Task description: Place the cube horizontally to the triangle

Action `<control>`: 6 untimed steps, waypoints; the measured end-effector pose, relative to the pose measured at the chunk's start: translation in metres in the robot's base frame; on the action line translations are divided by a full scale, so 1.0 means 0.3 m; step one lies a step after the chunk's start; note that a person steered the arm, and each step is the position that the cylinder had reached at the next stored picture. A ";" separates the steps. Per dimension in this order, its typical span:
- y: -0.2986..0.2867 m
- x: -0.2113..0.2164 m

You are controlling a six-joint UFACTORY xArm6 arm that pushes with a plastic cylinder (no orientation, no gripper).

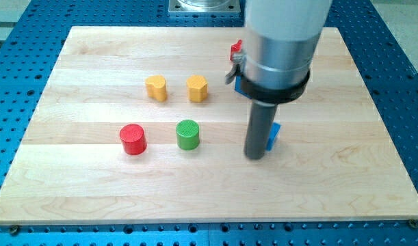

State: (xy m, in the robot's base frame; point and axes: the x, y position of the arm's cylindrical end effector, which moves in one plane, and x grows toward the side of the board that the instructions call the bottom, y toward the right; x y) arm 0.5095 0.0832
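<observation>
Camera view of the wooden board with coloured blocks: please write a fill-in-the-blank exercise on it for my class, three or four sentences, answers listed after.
1. The red cylinder block lies to the view's left of the ____ cylinder block.
2. The two blocks nearer the view's top are both ____.
3. My tip rests against the ____ block, mostly hidden behind the rod.
4. The blocks lie on a ____ board.

Missing words: green; yellow; blue; wooden

Bright, even overhead light; soft short shadows sit under the blocks, a pale sheen crosses the wooden board (92,184), and the near arm housing (284,34) looks slightly blurred
</observation>
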 end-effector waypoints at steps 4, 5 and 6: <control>0.326 -0.185; 0.324 -0.280; 0.314 -0.283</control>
